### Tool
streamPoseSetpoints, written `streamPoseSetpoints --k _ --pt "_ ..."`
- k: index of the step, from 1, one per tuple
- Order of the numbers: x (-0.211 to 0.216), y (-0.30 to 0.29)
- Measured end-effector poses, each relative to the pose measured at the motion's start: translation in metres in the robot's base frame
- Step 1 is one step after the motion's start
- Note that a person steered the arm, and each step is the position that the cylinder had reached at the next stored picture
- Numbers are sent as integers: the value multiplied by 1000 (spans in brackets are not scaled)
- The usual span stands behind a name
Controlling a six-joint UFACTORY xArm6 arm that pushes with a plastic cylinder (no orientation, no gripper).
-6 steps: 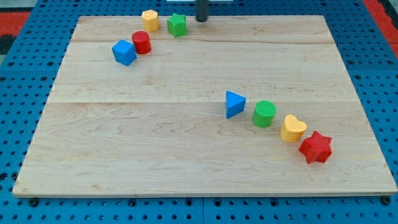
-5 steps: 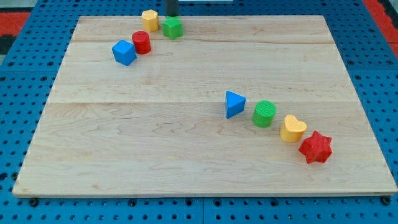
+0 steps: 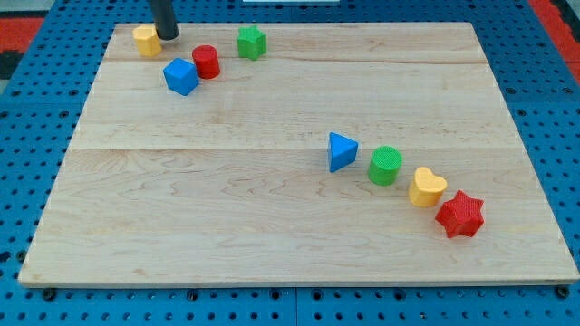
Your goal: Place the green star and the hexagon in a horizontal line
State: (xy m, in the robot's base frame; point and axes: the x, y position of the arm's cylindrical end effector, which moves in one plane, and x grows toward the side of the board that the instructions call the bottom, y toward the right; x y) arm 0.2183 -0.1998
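Yellow hexagon (image 3: 146, 40) touches my tip (image 3: 168, 36) on its right; green star (image 3: 251, 42) well apart. Light, slippery on wood worktop (image 3: 272, 217); push flat sides. No claw fitted.

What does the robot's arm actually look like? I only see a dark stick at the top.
Only the rod shows: a straight, plain black cylinder coming in from the view's top, with no markings or cables visible. My tip is its blunt lower end, just right of the yellow hexagon. The arm itself is out of view.

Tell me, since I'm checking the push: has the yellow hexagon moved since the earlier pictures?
Yes. The yellow hexagon slid toward the view's left along the board's top edge, away from the green star; my tip sits at its right.
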Motion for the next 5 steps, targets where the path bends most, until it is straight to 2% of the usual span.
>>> streamPoseSetpoints --k 1,2,3,4,5 --pt "5 -7" --pt "-11 -11" --pt "-8 -38" --pt "10 -38" --pt "10 -38"
